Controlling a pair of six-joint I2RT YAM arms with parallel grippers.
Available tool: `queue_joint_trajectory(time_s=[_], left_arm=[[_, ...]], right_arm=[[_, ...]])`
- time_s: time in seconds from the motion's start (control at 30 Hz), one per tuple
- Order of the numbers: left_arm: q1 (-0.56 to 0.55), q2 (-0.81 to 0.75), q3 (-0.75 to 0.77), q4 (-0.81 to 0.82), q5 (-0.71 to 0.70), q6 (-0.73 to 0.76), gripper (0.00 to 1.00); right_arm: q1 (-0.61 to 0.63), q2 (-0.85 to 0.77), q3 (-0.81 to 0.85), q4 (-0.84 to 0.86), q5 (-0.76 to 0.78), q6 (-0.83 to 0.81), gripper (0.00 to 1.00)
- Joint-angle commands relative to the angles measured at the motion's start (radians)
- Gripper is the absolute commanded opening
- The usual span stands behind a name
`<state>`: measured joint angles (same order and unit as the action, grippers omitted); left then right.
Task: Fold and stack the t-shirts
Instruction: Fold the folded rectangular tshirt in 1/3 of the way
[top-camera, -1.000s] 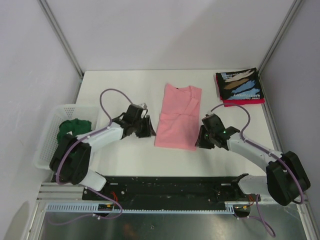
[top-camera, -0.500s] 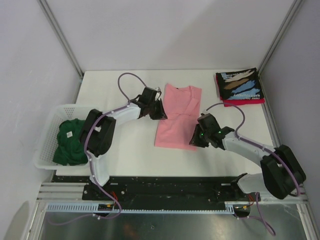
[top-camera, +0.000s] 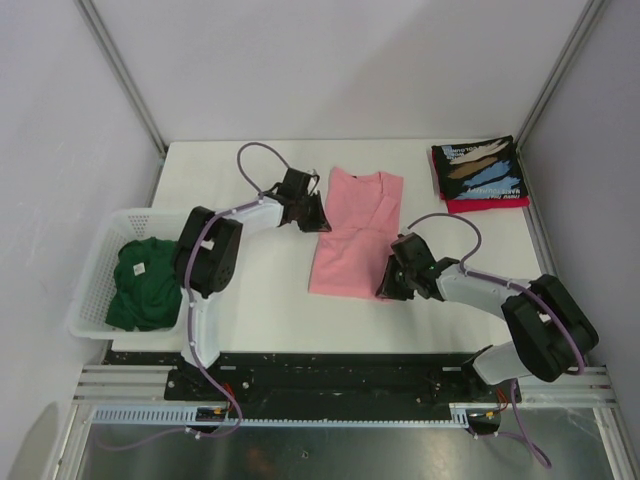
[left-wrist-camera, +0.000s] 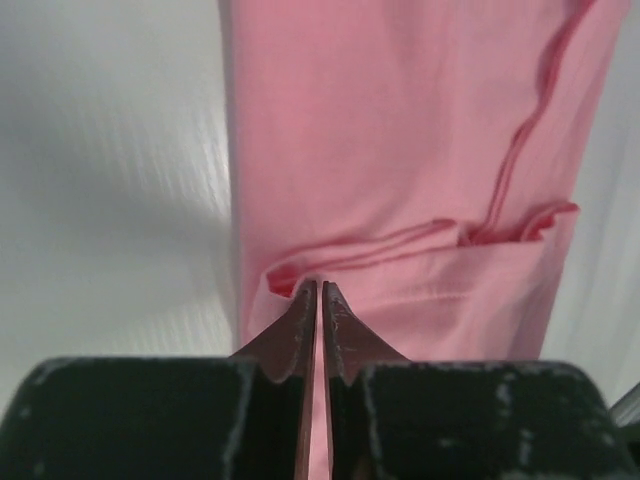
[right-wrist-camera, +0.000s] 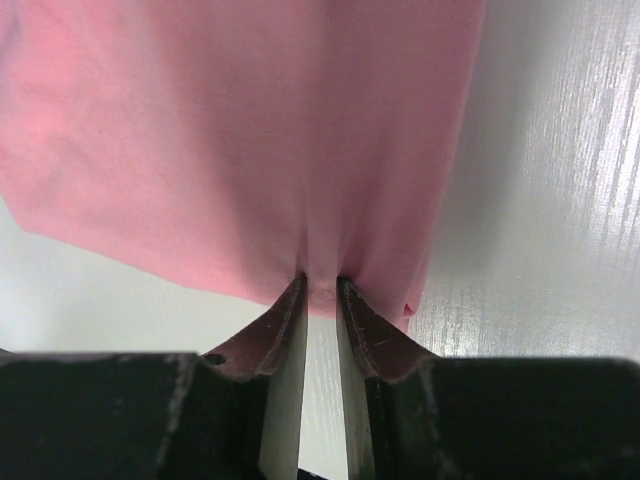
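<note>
The pink t-shirt (top-camera: 355, 230) lies in the middle of the table (top-camera: 250, 180) as a narrow strip, its long axis going from the far side to the near side. The left gripper (top-camera: 318, 218) is at its left edge, a little toward the collar, jaws almost together on a fold of cloth. The right gripper (top-camera: 385, 288) is at the near right corner of the hem, jaws still a little open (the cloth puckers between its tips). The coming fold, I judge, goes along this axis, hem toward collar
</note>
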<state>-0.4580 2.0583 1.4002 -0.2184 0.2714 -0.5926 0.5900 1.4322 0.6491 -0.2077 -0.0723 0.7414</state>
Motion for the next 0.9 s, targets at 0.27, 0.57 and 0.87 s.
queue_joint_trajectory(time_s=[0.27,0.57,0.87], left_arm=[[0.042,0.117,0.152,-0.019,-0.029,0.063,0.06],[0.068,0.073,0.192,-0.04,-0.075,0.098,0.13],[0.085,-0.085,0.145,-0.089,-0.062,0.127,0.3]], right_arm=[[-0.001,0.037,-0.045,-0.006,0.018,-0.011,0.21],[-0.006,-0.042,-0.073,-0.056,0.035,-0.009,0.22],[-0.07,-0.239,-0.062,-0.14,0.003,0.008,0.34]])
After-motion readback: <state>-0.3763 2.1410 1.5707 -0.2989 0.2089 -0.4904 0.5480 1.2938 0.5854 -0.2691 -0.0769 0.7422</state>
